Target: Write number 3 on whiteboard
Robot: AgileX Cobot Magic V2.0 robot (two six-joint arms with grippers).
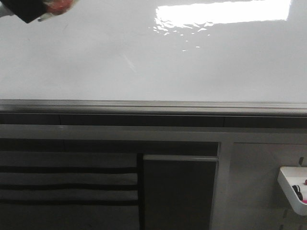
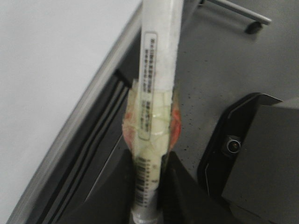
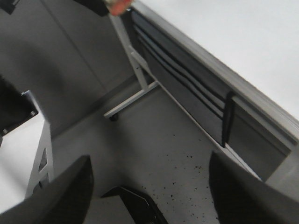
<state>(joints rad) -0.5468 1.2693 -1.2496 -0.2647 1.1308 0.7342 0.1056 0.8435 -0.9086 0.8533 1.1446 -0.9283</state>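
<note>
The whiteboard [image 1: 144, 62] is a glossy white board with light glare and a grey metal frame along its near edge [image 1: 153, 106]. No numeral 3 shows on it. My left gripper [image 1: 36, 10] is at the board's top left corner. In the left wrist view it [image 2: 148, 163] is shut on a white marker [image 2: 156, 70] wrapped in yellowish and orange tape, beside the board [image 2: 46, 70]. The marker's tip is out of view. My right gripper [image 3: 149, 186] is open and empty, over the floor, off the board's edge [image 3: 243, 32].
Grey cabinet panels [image 1: 180, 191] and dark slats lie below the board's frame. A white tray [image 1: 292, 187] holding small items hangs at the right. A metal stand leg [image 3: 135, 88] and speckled grey floor show in the right wrist view. A black robot part [image 2: 261, 154] sits beside the marker.
</note>
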